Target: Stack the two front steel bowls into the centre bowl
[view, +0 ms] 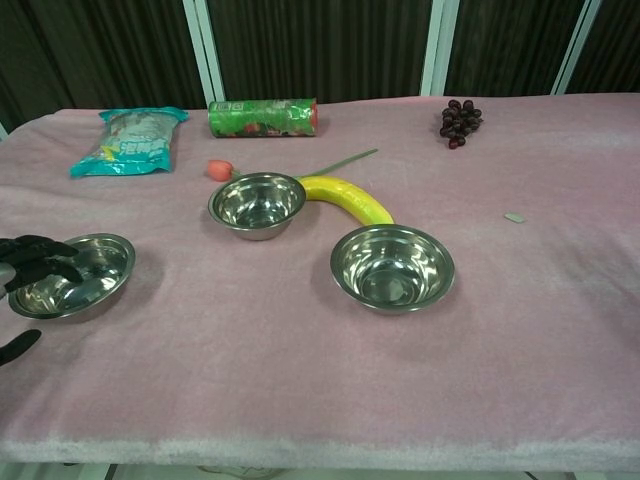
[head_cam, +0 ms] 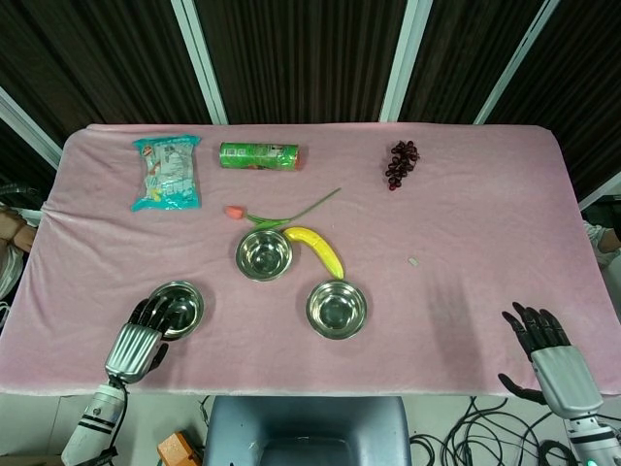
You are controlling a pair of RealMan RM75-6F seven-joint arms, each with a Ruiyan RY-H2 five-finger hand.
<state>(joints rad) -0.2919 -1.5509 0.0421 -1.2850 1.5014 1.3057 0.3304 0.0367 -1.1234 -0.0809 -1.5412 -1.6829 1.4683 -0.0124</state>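
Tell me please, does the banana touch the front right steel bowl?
Cannot tell. In the chest view the banana tip meets the rim of the front right bowl with no visible gap, but it may only lie behind it.

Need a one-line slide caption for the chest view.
Left hand reaching over the front-left steel bowl; centre bowl and front-right bowl untouched.
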